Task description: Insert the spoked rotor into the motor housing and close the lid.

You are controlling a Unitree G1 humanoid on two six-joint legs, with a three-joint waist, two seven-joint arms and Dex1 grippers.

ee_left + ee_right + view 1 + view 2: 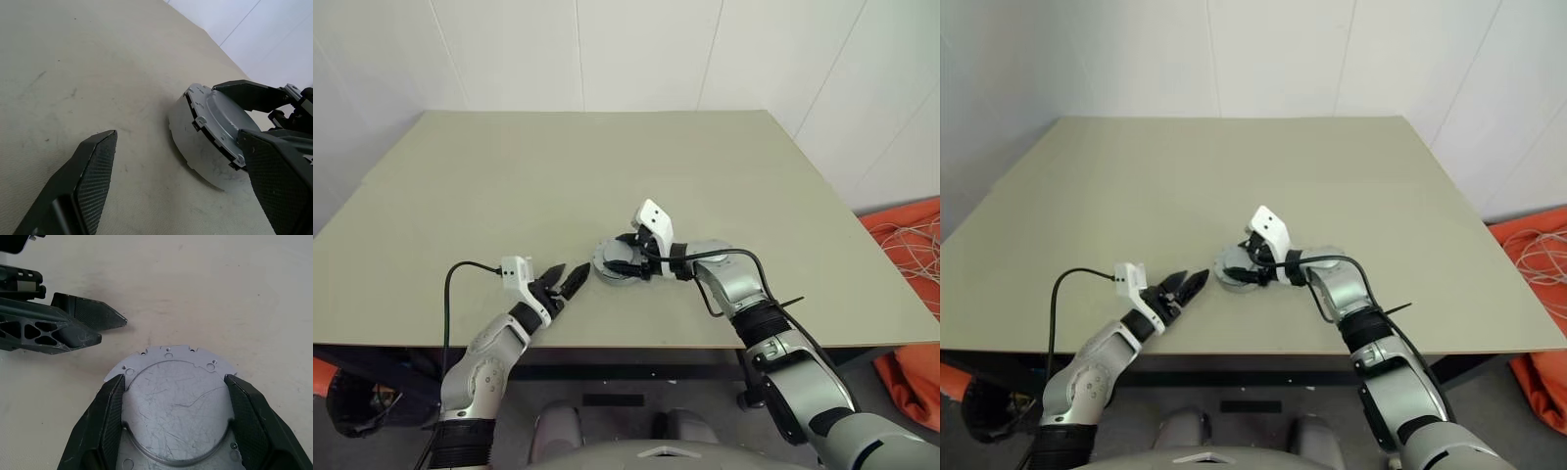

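A round grey metal assembly (610,265) lies flat near the table's front middle. Its top disc, the lid (176,416), is scratched silver-grey and lies over the paler motor housing (182,147), with a thin dark gap between them. The spoked rotor is hidden. My right gripper (626,253) reaches in from the right, and its fingers (110,421) press against opposite edges of the lid's raised round face. A short way left of the assembly my left gripper (576,267) stands open with nothing in it, pointing at the assembly without touching it.
The beige table (509,176) stretches bare behind and to both sides. Its front edge runs just below both grippers. An orange cloth with loose cables (911,255) lies on the floor to the right.
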